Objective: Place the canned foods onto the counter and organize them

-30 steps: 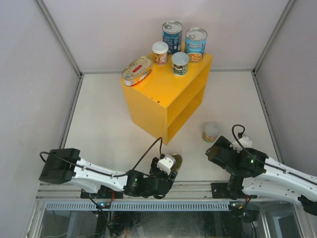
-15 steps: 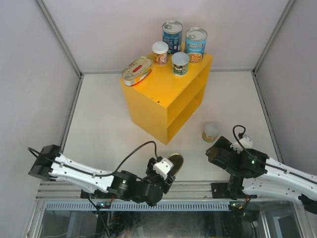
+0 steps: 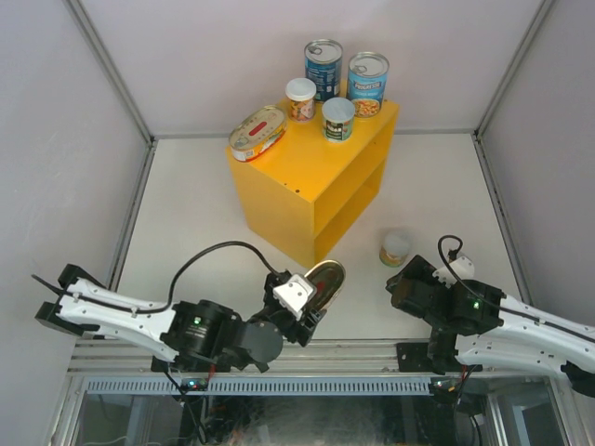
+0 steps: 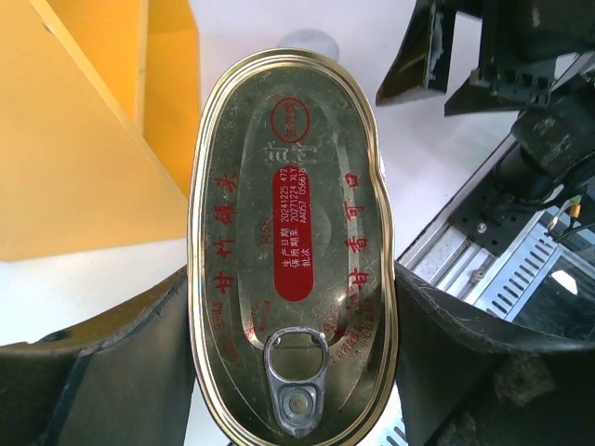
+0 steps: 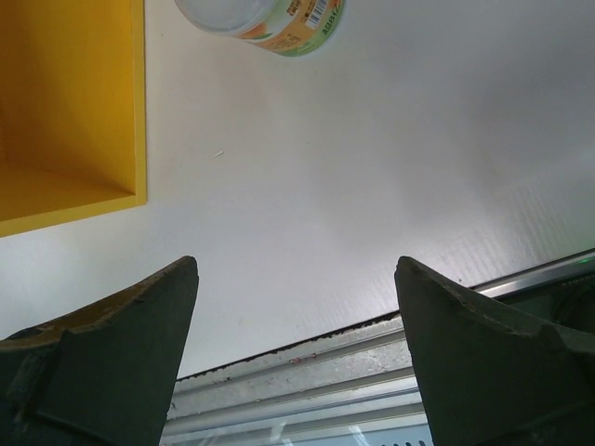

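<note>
My left gripper [image 3: 311,290] [image 4: 293,311] is shut on a flat oval tin [image 3: 323,279] [image 4: 293,242], lid and pull tab facing the wrist camera, held above the table just in front of the yellow counter [image 3: 311,186] [image 4: 65,139]. On the counter's top stand two tall blue cans [image 3: 323,67] [image 3: 368,82], two small pale-lidded cans [image 3: 300,98] [image 3: 338,118] and another oval tin [image 3: 257,132]. A third small can [image 3: 395,248] [image 5: 265,17] stands on the table right of the counter. My right gripper [image 3: 406,281] [image 5: 296,279] is open and empty, a little short of that can.
Grey walls [image 3: 56,139] enclose the table on three sides. A metal rail [image 3: 279,358] [image 5: 372,362] runs along the near edge under both arms. The counter's open inner shelf [image 3: 349,200] [image 5: 65,186] faces the right arm.
The left arm has swung round and carried the oval tin up and a little farther from the near edge, toward the counter. The right gripper has barely moved.
</note>
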### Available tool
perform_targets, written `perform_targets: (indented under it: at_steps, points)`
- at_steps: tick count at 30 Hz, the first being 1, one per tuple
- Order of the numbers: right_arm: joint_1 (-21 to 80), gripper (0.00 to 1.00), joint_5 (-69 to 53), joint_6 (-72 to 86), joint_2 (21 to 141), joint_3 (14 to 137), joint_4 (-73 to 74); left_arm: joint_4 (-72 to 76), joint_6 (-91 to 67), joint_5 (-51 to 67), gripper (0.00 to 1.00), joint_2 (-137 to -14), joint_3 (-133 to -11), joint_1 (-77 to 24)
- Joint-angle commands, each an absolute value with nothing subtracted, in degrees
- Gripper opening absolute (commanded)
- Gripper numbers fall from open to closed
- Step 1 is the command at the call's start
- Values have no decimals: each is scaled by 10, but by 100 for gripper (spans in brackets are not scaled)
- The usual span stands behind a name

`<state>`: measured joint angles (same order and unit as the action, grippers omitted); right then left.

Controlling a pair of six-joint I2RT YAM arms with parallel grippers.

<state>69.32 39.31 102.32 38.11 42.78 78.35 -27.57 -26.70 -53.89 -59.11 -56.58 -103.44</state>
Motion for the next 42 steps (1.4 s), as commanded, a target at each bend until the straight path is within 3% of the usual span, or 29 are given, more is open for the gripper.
perform_targets:
  at_steps: [1,14,27,42]
  points:
    - [699,86,420,1039,383,441,796,-281,-202,-574,0,-567,-659,-1036]
    - [678,86,428,1009,402,452,781,-340,-159,-598,0,-553,-761,-1025]
    - [640,85,425,938,408,473,755,-374,-115,-554,0,-574,-878,-926]
    - [566,86,420,845,402,477,716,-391,-75,-340,0,-642,-980,-734]
